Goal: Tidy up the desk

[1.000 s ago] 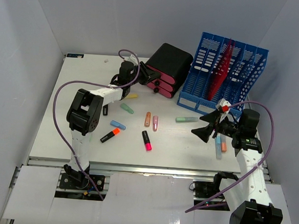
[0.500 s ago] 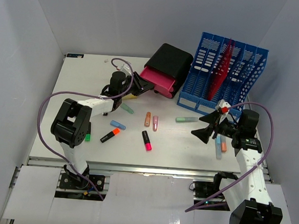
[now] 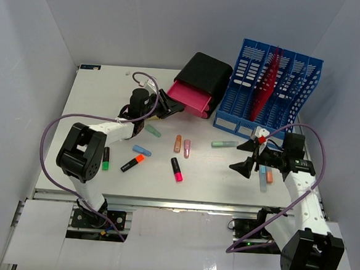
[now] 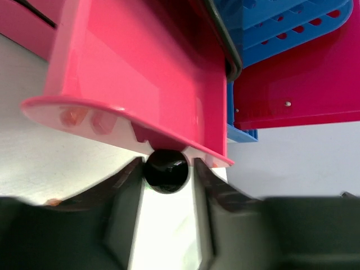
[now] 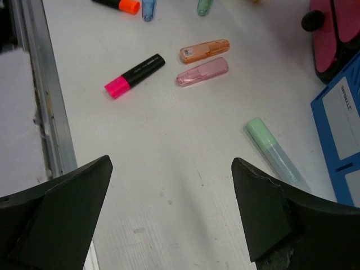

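Note:
The desk (image 3: 96, 98) is a white tabletop with several highlighters scattered on it. My left gripper (image 3: 163, 106) is opening around the black knob (image 4: 166, 170) of a pink drawer (image 3: 192, 96), which stands pulled out of the black drawer unit (image 3: 204, 75). In the left wrist view the drawer (image 4: 140, 62) is empty, with my gripper (image 4: 166, 180) below it. My right gripper (image 3: 246, 157) is open and empty above the desk's right side. In the right wrist view it (image 5: 170, 163) hovers over bare desk, near a green-capped pen (image 5: 275, 154).
A blue file rack (image 3: 273, 89) stands at the back right. Loose on the desk are a pink-black highlighter (image 3: 176, 169), an orange-black one (image 3: 132, 162), a blue one (image 3: 142, 149), orange (image 3: 177, 143) and pink (image 3: 186, 148) ones, a green marker (image 3: 105, 158), and pens (image 3: 263, 177) by the right arm.
My left gripper has drawn back toward the front-left with the knob, pulling the pink drawer out of the unit. My right gripper has shifted slightly left and lower.

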Controlling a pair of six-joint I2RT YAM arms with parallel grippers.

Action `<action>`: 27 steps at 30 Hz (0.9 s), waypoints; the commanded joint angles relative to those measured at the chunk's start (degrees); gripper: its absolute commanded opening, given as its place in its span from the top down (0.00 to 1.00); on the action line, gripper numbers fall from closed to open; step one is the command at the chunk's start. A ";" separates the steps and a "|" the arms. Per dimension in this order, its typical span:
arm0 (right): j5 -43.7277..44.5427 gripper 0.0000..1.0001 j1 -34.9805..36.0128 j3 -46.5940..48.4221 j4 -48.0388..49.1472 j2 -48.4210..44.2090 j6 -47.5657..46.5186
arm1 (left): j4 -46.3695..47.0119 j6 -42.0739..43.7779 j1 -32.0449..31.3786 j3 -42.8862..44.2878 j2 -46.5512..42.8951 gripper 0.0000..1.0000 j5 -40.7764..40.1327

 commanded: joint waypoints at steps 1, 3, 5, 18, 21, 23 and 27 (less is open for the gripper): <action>2.41 0.04 3.45 7.17 -15.93 4.42 -28.38 | 0.40 2.10 -0.35 0.15 -4.20 0.40 4.35; 6.01 0.01 4.87 8.87 -20.19 6.93 -37.00 | 0.27 2.15 -0.27 0.22 -3.78 0.33 5.07; 8.98 0.10 8.00 11.19 -22.74 10.55 -44.68 | 1.05 2.06 -0.26 -0.13 -3.67 0.30 5.88; 21.65 0.07 16.81 21.76 -15.51 33.56 -43.45 | -4.00 11.60 2.39 -7.28 -15.66 0.12 6.33; 23.20 0.07 17.20 25.86 -14.83 38.15 -42.42 | -6.62 13.68 2.95 -8.97 -19.23 0.12 6.07; 24.55 0.07 17.55 27.63 -13.98 40.25 -41.05 | -8.12 15.18 3.34 -9.74 -21.15 0.12 5.72; 28.87 0.08 19.05 30.79 -11.94 44.59 -38.06 | -11.65 18.30 4.18 -12.08 -25.94 0.12 4.27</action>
